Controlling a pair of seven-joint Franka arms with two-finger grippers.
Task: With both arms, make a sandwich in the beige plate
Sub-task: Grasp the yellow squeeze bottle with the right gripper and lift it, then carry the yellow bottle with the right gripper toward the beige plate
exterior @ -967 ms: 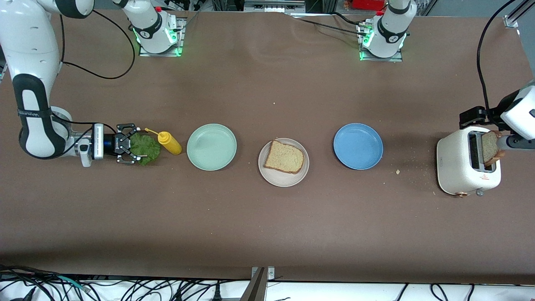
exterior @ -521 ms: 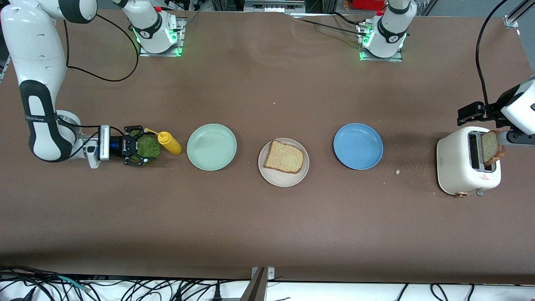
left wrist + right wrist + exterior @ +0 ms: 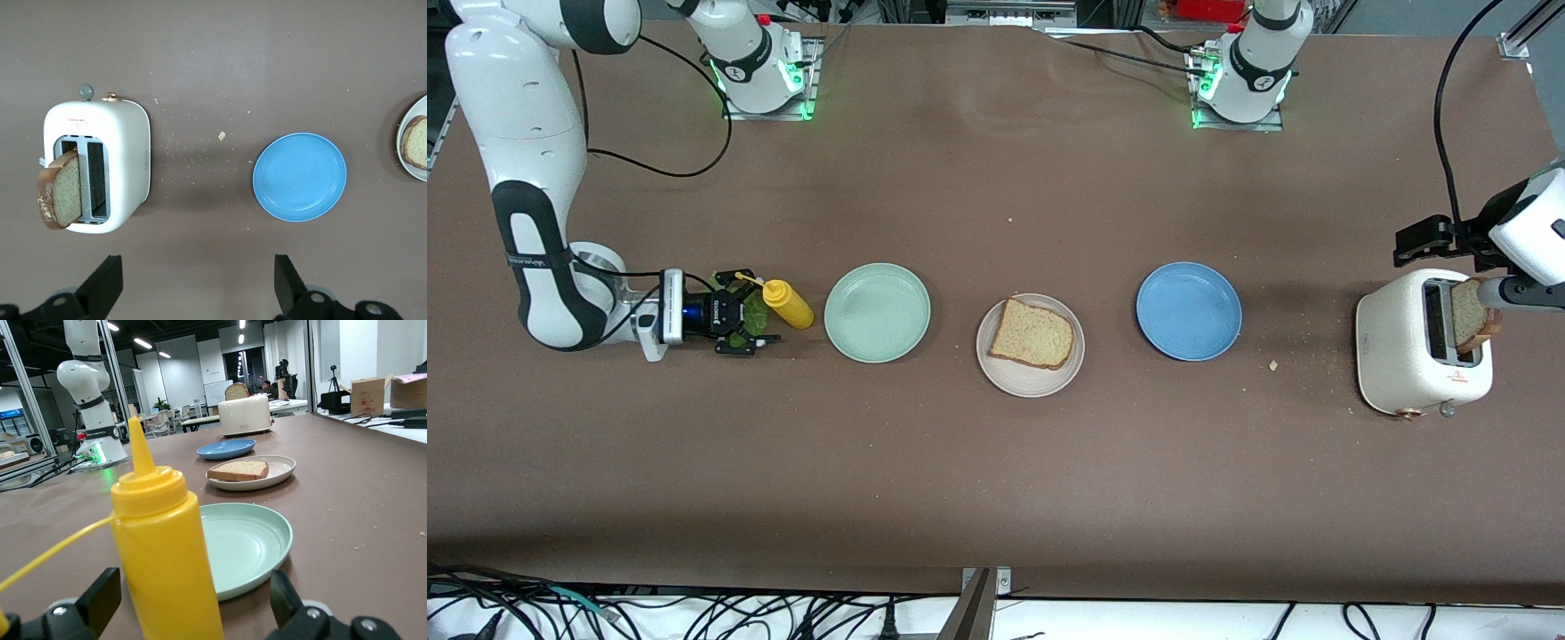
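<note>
Round beige plate bearing one square brown slice.
We log right gripper spread above crinkled lettuce; left gripper spread above toaster.

I see a row of things along the middle of the table. From the right arm's end: lettuce leaf under my right gripper, squeeze bottle just beside the leaf, then the first plate, the middle plate a little nearer the front camera, the third plate, and the toaster at the left arm's end. One bread slice lies on the middle plate. A second slice stands in a toaster slot. My left gripper hangs over the table beside the toaster. Crumbs lie between the third plate and the toaster.
</note>
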